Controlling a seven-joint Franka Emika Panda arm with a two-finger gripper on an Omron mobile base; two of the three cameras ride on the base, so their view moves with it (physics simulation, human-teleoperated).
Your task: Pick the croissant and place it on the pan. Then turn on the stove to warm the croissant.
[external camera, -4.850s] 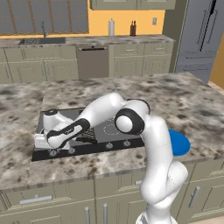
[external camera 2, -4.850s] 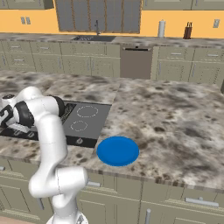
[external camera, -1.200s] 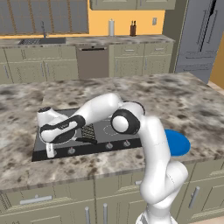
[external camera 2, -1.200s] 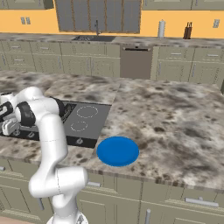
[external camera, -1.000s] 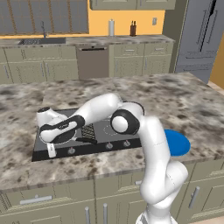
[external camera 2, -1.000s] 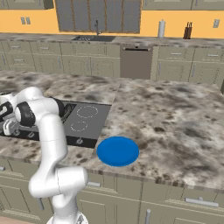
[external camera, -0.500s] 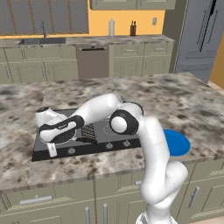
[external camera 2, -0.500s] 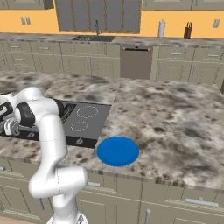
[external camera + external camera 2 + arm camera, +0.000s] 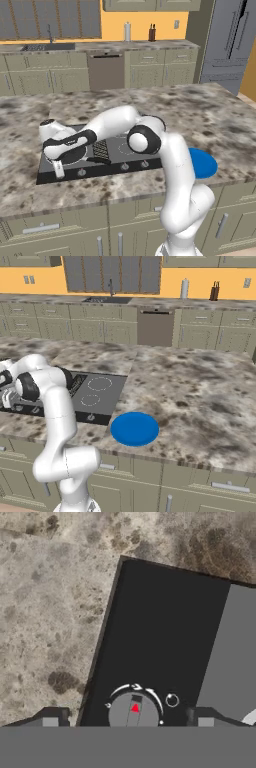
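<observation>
Granite counter (image 9: 210,120) carries the stove (image 9: 120,150) near its front edge. At the stove's front left corner, the tool (image 9: 130,724) hangs directly over a round knob (image 9: 133,711), fingers spread apart on either side of it. A blue plate (image 9: 134,428) lies on the counter beside the stove's right edge.
</observation>
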